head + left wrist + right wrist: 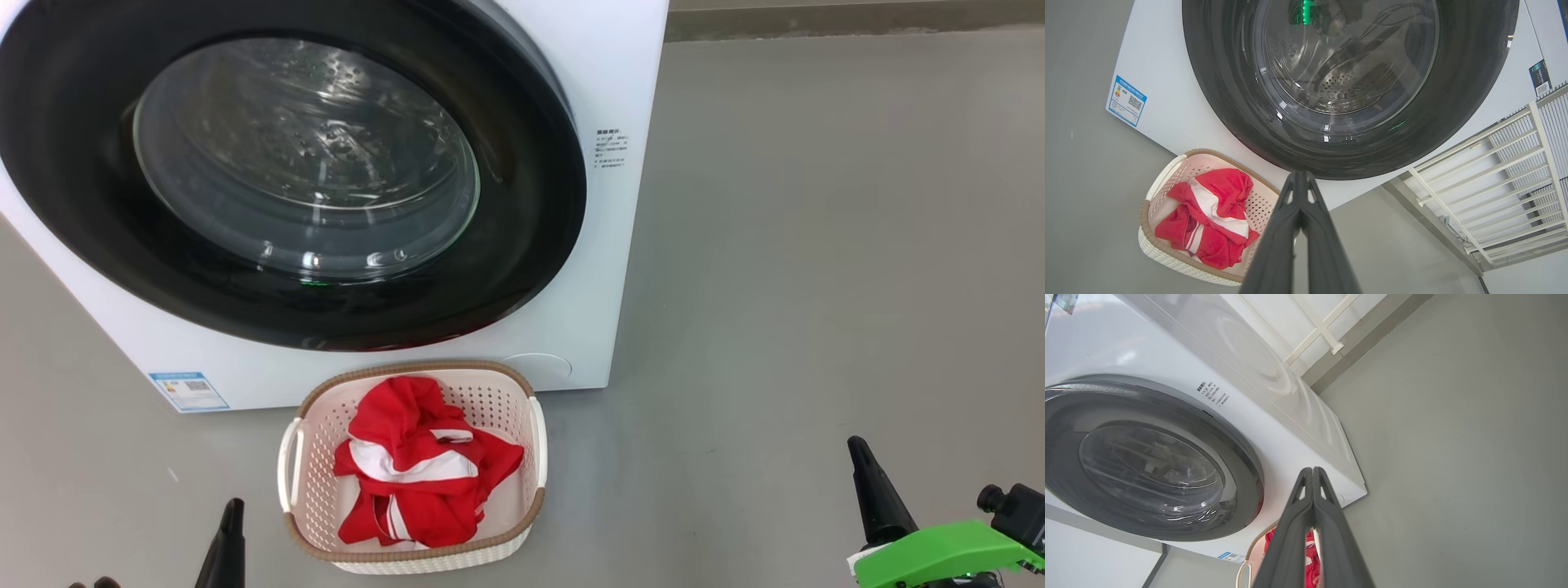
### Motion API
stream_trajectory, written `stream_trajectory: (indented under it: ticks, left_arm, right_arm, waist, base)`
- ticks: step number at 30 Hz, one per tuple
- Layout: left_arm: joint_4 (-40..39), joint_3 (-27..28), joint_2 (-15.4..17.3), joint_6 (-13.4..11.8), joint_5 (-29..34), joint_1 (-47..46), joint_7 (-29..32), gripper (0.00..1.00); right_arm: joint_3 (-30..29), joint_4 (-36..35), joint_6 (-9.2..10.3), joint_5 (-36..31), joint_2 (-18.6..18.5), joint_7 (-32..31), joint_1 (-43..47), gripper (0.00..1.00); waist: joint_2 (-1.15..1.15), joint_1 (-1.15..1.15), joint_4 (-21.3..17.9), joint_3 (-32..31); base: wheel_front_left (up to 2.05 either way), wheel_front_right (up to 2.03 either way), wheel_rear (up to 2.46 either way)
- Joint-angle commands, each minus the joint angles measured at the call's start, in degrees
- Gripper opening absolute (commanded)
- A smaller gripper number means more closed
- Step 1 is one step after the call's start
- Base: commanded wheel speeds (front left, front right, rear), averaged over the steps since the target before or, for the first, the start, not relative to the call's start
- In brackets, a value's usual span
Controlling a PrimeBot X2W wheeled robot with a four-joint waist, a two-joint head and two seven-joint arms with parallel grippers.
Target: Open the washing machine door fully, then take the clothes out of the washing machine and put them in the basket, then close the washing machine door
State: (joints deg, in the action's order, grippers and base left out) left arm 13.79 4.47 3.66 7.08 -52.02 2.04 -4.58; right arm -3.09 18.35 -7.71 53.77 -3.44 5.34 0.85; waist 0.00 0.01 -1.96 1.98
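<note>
The left gripper and right gripper had jaws clenched, empty. Beyond, the basket held the clothes before the washing machine. The washing machine door looked shut; pressing its rim should confirm the latch. The left wrist view added a white slatted rack the head view missed.

The head view looks forward and down at the washing machine, near, with the basket at 6 o'clock. The left wrist view faces the washing machine door close up, basket at 8 o'clock. The right wrist view looks forward and somewhat down, door at 9 o'clock. All 3 share the door.
</note>
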Motion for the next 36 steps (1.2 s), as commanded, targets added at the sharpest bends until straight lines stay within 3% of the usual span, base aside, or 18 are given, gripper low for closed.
stream_trajectory:
  ticks: [1, 36]
  left_arm:
    - [-1.1, 1.2, 0.4, 0.2, -1.4, -2.4, 0.3, 0.0]
    - [-0.4, 1.7, -0.2, 0.3, -21.5, -5.4, 5.9, 0.0]
  right_arm:
    - [0.0, -1.7, 0.1, 1.4, -0.6, -0.4, -2.7, 0.0]
    - [-1.5, -3.1, 0.16, 20.8, -0.2, -6.1, -4.9, 0.0]
  waist:
    - [0.0, -0.01, 0.0, 0.0]
    - [0.0, -0.01, 1.0, -1.0]
  base:
    - [0.0, 0.0, 0.0]
    - [0.0, 0.0, 0.0]
